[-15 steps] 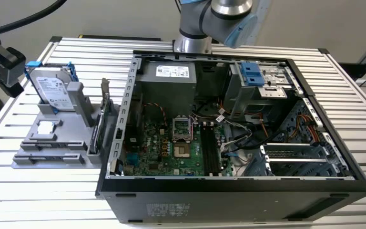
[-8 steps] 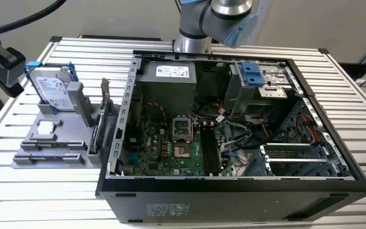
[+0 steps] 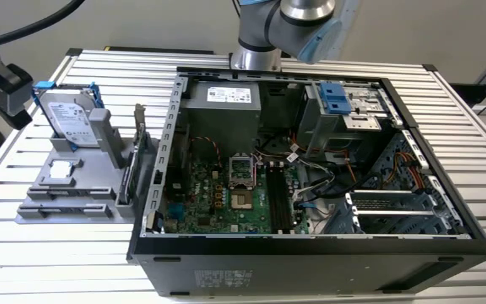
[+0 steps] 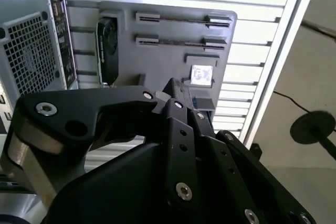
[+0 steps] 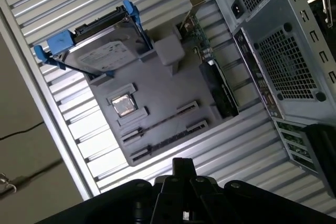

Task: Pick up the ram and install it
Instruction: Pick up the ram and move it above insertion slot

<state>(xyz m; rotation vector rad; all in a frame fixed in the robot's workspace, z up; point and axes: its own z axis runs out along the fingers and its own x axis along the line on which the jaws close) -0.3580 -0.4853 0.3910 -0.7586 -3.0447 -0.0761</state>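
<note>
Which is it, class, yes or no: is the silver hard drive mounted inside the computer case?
No, the hard drive stands in the grey holder outside the computer case, on the exterior view's left.

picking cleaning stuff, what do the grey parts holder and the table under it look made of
The grey parts holder looks like matte plastic, possibly printed: uniform dull grey, no glare. The table looks like bare aluminium: ribbed silvery slats, bright reflections.

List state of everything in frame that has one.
computer case: lying on its side, panel off, board exposed.
hard drive: in blue frame, leaning in gray holder.
card with metal bracket: standing on edge in the holder.
chip: flat in its holder recess.
gripper: raised off the holder, touching none of the parts.
</note>
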